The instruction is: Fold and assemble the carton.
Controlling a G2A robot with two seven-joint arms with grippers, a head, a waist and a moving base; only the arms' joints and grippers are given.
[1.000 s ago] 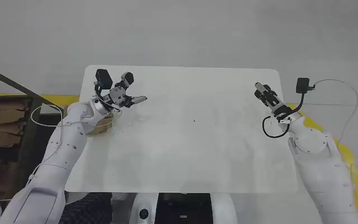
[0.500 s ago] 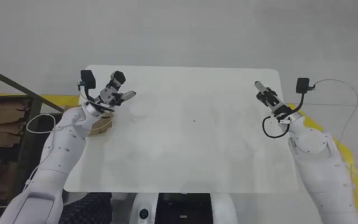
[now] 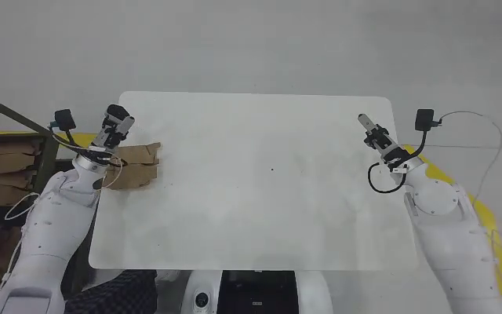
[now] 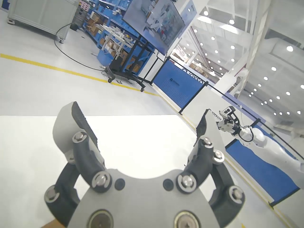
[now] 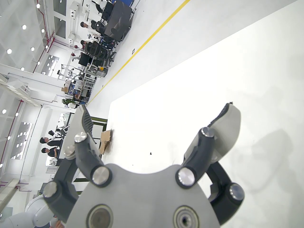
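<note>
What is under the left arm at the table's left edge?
A flat brown carton lies on the table, beneath the wrist of the open, empty left hand. The arm covers the carton's outer end, so its full outline cannot be seen.

Left claw and right claw both gape, held well apart.

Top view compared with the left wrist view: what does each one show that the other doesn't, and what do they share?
Top view, not the wrist: the flat carton's outline, lying at the table's edge partly under the left arm. Left wrist view, not the top: the left gripper's fingers plainly spread, nothing between them, plus a large screen and blue shelves behind. Both: the white table and the right gripper across it.
</note>
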